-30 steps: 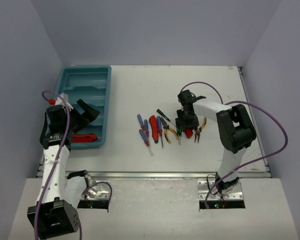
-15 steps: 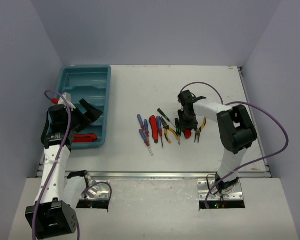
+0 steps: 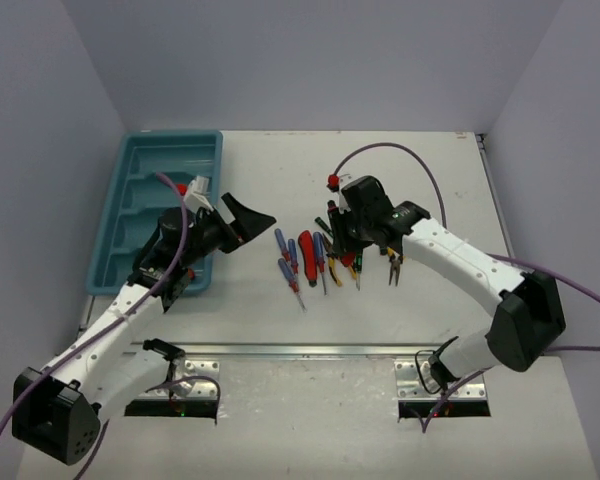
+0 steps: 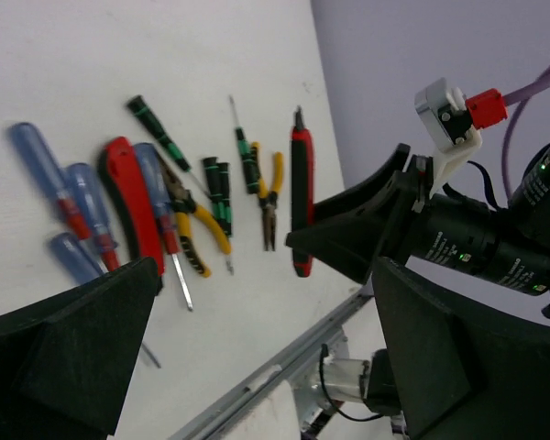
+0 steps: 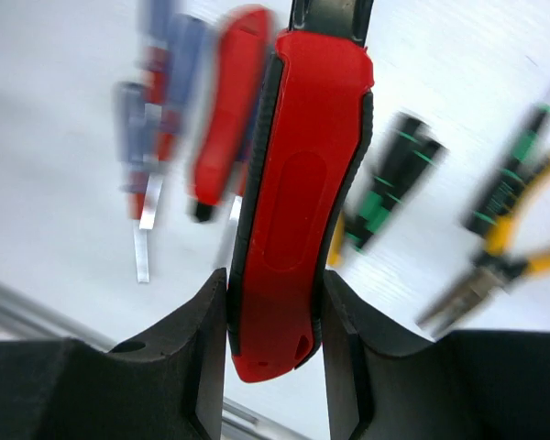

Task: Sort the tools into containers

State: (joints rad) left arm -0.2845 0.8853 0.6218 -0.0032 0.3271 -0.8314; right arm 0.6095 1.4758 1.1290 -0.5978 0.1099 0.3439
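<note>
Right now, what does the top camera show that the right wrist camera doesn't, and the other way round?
Only the top view: the teal tray at the left, and the left claw, open and empty, just right of it. Only the right wrist view: the grip itself, the right claw shut on a red-handled tool with black edging. Both: the blue-handled screwdrivers, the second red-handled tool, the green-and-black screwdrivers and the yellow pliers.

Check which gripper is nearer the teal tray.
Left. The left gripper hovers open just off the tray's right wall. The right gripper is over the tool pile, shut on a red-handled tool.
</note>
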